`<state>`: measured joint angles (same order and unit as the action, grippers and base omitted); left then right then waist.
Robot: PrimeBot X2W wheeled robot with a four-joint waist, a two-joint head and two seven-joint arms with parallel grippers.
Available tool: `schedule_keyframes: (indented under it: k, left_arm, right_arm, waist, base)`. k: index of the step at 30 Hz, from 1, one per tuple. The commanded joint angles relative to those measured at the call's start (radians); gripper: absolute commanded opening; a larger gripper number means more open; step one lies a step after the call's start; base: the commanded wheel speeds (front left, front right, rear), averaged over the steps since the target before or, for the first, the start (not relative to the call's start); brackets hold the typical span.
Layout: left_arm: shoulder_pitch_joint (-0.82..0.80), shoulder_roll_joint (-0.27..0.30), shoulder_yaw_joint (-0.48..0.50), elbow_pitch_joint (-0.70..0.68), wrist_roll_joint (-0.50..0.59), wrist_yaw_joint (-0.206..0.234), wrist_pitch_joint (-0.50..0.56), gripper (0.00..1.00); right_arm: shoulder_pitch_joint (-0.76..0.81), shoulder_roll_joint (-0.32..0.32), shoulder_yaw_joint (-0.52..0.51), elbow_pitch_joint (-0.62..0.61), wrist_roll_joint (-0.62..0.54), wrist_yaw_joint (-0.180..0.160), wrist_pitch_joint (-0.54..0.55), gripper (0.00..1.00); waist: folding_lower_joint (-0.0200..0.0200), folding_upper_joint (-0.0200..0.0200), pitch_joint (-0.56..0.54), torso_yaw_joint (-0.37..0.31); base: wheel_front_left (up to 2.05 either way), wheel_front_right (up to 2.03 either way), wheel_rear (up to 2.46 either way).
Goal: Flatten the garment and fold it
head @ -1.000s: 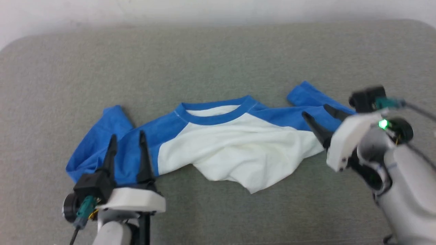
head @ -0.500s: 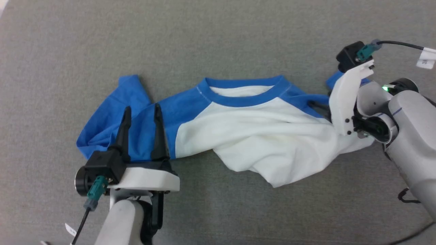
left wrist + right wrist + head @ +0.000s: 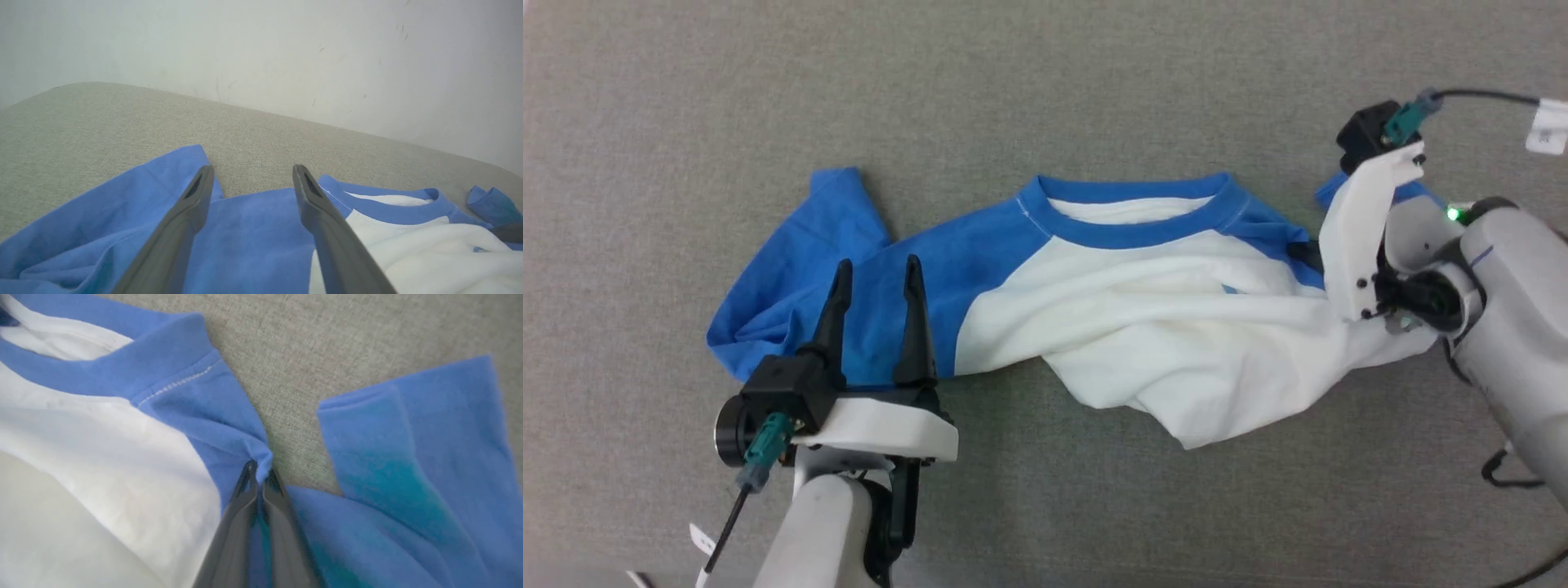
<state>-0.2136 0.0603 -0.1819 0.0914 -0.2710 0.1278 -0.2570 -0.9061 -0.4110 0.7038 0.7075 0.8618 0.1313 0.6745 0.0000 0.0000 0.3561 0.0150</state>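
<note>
The garment [image 3: 1143,310], a white shirt with blue raglan sleeves and blue neckband [image 3: 1131,233], lies crumpled across the grey surface, its white body bunched toward the right. My left gripper [image 3: 876,273] hovers open over the blue left sleeve [image 3: 245,237], fingers [image 3: 327,237] apart with nothing between them. My right gripper [image 3: 258,470] is shut on a pinch of the blue right sleeve [image 3: 229,416] near the shoulder seam; in the head view its fingers are mostly hidden behind the white wrist mount [image 3: 1360,237]. The sleeve's cuff end [image 3: 416,428] lies folded beside it.
A grey fabric-covered surface [image 3: 1045,98] spreads under everything, with open room on all sides of the shirt. A pale wall [image 3: 261,53] rises beyond the surface's far edge. Cables [image 3: 1486,98] trail from the right wrist.
The head camera tilted down, shifting the whole picture. My right gripper went from open above the right sleeve to shut on it. The white body has drawn toward the right.
</note>
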Motion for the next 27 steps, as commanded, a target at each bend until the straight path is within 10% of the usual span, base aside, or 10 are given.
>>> schedule_keyframes:
  k: [1, 5, 17, 27]
  left_arm:
    - [-0.024, 0.006, 0.004, 0.02, 0.009, -0.015, -0.005, 1.0]
    - [-0.054, 0.029, 0.003, 0.063, 0.0, -0.041, 0.017, 1.0]
    - [-0.394, 0.175, -0.117, 0.421, -0.064, -0.241, 0.511, 1.0]
    - [-0.521, 0.264, -0.372, 0.604, -0.145, -0.258, 0.853, 1.0]
  right_arm:
    - [0.074, 0.01, 0.033, 0.008, 0.008, -0.001, -0.033, 0.0]
    - [0.081, 0.004, 0.032, -0.009, 0.013, -0.001, -0.131, 0.0]
    - [0.088, 0.007, 0.082, -0.069, 0.032, -0.001, -0.275, 0.0]
    - [0.063, 0.023, 0.115, -0.065, 0.057, -0.001, -0.304, 0.0]
  waist:
    - [0.0, 0.0, -0.025, -0.013]
    - [0.0, 0.0, -0.056, -0.027]
    - [0.0, 0.0, -0.089, -0.117]
    - [0.0, 0.0, -0.054, -0.154]
  base:
    - [0.0, 0.0, 0.0]
    - [0.0, 0.0, 0.0]
    - [0.0, 0.0, 0.0]
    - [0.0, 0.0, 0.0]
